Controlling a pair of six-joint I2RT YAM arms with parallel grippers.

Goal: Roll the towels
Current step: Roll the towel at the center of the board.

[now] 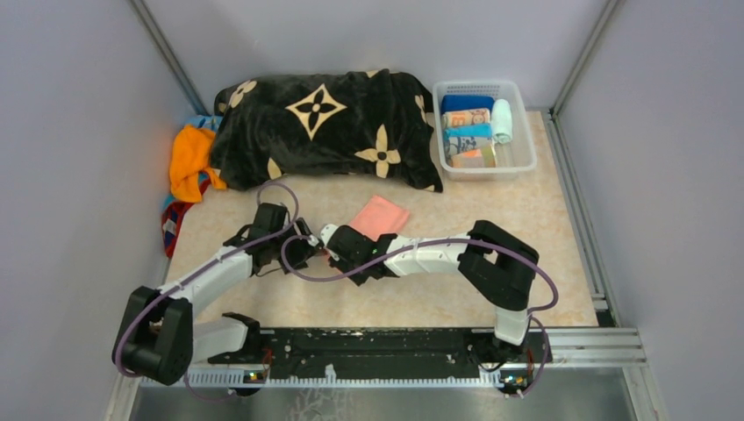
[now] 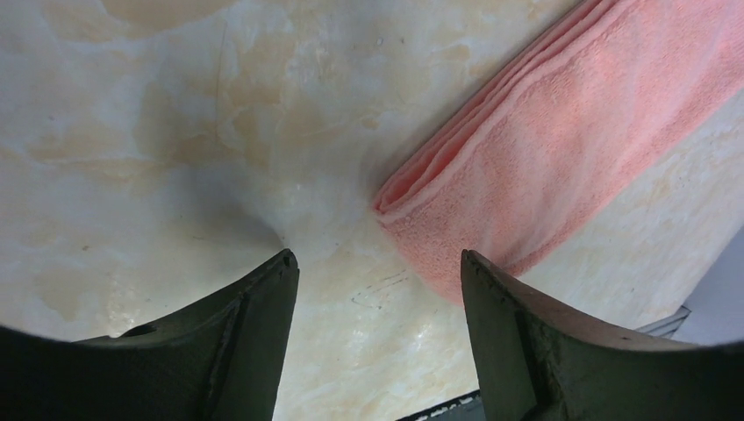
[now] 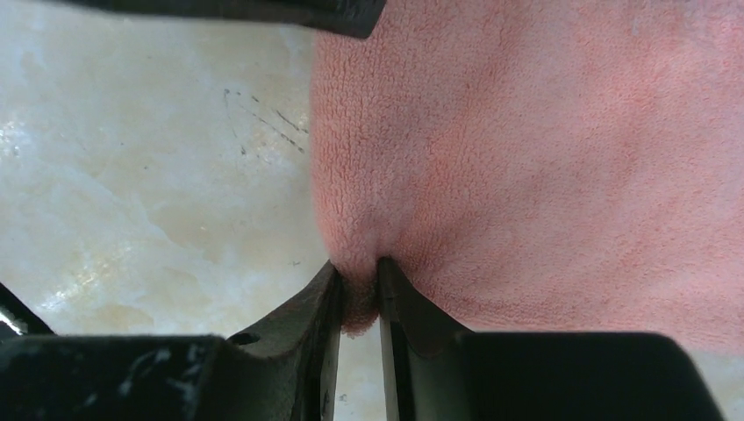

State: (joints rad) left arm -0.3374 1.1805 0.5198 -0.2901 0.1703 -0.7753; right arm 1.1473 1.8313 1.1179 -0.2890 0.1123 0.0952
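Observation:
A folded pink towel (image 1: 379, 217) lies flat on the table in front of the black blanket. My right gripper (image 1: 326, 239) is at its near left corner, and in the right wrist view it (image 3: 358, 267) is shut on a pinched fold of the pink towel (image 3: 526, 158). My left gripper (image 1: 303, 250) sits just left of that corner. Its jaws (image 2: 377, 259) stand wide open over bare table, with the pink towel's (image 2: 561, 149) folded edge just ahead of the right finger (image 2: 491, 298). An orange towel (image 1: 191, 158) and a red-and-turquoise patterned towel (image 1: 175, 219) lie at the far left.
A big black blanket with cream flowers (image 1: 325, 127) fills the back middle, partly covering the left-side cloths. A clear white basket (image 1: 530, 132) at the back right holds several rolled towels (image 1: 465, 118). Grey walls close in on both sides.

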